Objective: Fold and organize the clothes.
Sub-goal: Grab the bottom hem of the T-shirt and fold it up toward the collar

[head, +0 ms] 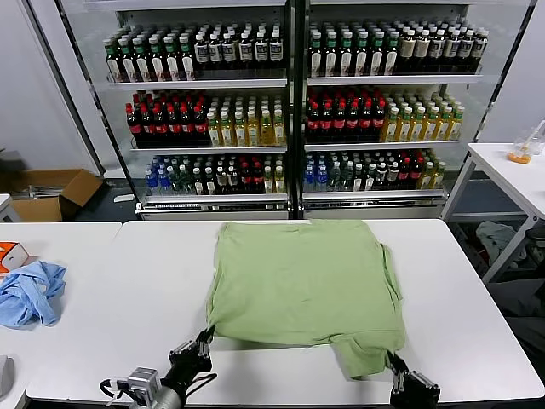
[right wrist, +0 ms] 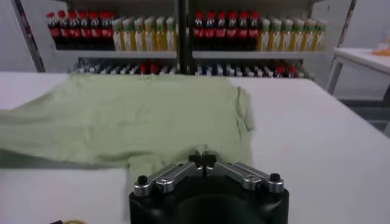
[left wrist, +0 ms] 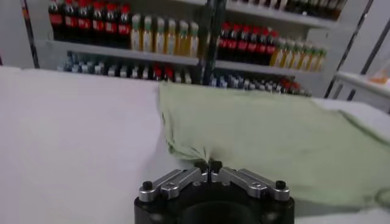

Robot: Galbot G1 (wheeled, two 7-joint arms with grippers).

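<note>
The light green short-sleeved cotton shirt (head: pixel 305 285) lies spread on the middle of the white surface (head: pixel 477 341), partly folded, its plain side up, the far hem near the surface's back edge and a sleeve flap hanging toward the near edge on the robot's right; the cloth is lightly rumpled along its near border

The left claw (left wrist: pixel 208 165) holds up the shirt's near left corner, its fingers pressed together on a small pucker of the green cloth; in the head view the same claw (head: pixel 204 336) touches that corner just at the edge of the fabric; the right claw (right wrist: pixel 202 159) is likewise pinched shut on the near edge of the sleeve flap, and from the head it shows (head: pixel 397 361) at the lower right tip of the shirt; both arms reach up from the near edge of the surface

Well apart to the left, on a neighbouring white surface, lies a crumpled light blue garment (head: pixel 31 292), with a small orange and white box (head: pixel 11 255) just beyond it; behind everything stands a glass-fronted drinks cooler (head: pixel 294 102) with rows of bottles, red, yellow and dark capped; an open cardboard carton (head: pixel 51 192) rests on the floor at far left, and another white table (head: pixel 515 170) stands at far right
</note>
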